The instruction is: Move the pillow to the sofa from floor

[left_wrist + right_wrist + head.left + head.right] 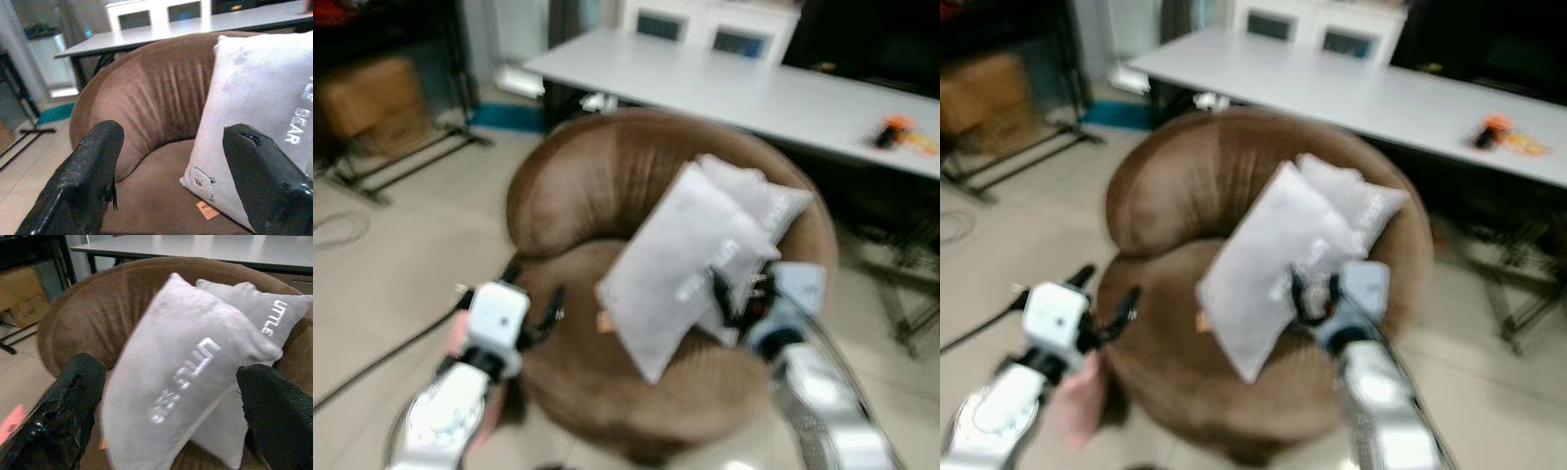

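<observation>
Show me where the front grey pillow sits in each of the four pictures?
Left eye view: front pillow at centre, leaning on the brown sofa.
Right eye view: pillow at centre, same lean.
Left wrist view: pillow beyond the open left gripper.
Right wrist view: pillow between the open right gripper's fingers.
Shared landmark: the sofa's curved brown back.

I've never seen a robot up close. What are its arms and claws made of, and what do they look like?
Both arms are shiny silver metal tubes ending in a boxy white wrist block. From each block stick two long black fingers with a rough, grainy surface: that pair is the claw. The left claw and right claw look alike.
</observation>
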`<state>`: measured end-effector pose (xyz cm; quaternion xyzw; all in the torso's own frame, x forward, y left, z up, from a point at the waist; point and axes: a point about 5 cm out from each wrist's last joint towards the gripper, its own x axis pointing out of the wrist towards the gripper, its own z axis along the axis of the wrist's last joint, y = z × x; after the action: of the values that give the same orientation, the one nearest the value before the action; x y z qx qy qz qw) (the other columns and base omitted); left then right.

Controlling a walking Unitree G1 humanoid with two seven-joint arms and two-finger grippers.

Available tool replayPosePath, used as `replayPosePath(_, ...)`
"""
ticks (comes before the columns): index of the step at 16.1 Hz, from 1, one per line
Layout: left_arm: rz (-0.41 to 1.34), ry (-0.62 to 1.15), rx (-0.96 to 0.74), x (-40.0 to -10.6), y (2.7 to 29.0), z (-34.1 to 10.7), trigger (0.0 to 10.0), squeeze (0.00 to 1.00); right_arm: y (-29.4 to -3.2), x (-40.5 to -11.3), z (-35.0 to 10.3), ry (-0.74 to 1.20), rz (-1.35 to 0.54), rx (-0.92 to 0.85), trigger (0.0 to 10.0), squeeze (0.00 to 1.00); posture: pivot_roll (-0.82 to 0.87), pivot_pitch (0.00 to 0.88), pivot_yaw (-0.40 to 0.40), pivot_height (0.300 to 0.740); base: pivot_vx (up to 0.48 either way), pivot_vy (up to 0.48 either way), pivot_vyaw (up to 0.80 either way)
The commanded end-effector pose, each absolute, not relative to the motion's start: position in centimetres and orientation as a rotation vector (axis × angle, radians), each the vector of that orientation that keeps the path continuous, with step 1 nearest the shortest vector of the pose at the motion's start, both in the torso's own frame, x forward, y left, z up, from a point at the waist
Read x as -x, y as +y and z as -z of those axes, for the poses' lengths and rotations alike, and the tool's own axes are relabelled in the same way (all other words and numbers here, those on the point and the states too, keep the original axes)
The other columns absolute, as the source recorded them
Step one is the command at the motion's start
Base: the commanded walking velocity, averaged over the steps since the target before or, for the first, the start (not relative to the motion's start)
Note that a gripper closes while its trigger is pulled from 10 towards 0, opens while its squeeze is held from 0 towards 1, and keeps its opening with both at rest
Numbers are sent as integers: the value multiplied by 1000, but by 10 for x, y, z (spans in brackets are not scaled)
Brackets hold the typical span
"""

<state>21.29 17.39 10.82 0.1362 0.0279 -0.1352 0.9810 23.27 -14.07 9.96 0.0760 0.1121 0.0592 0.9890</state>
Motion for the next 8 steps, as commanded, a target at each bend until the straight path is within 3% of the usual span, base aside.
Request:
replayPosePath(1, 281, 48, -266, -214, 169, -110, 10000, 0, -146, -236, -104, 212, -107, -130, 10000, 0, 17, 0, -71, 740, 0, 356, 0)
replayPosePath(8, 269, 51, -265, -215, 169, -109, 10000, 0, -145, -239, -106, 213, -124, -118, 10000, 0, 18, 0, -79, 740, 0, 356, 0)
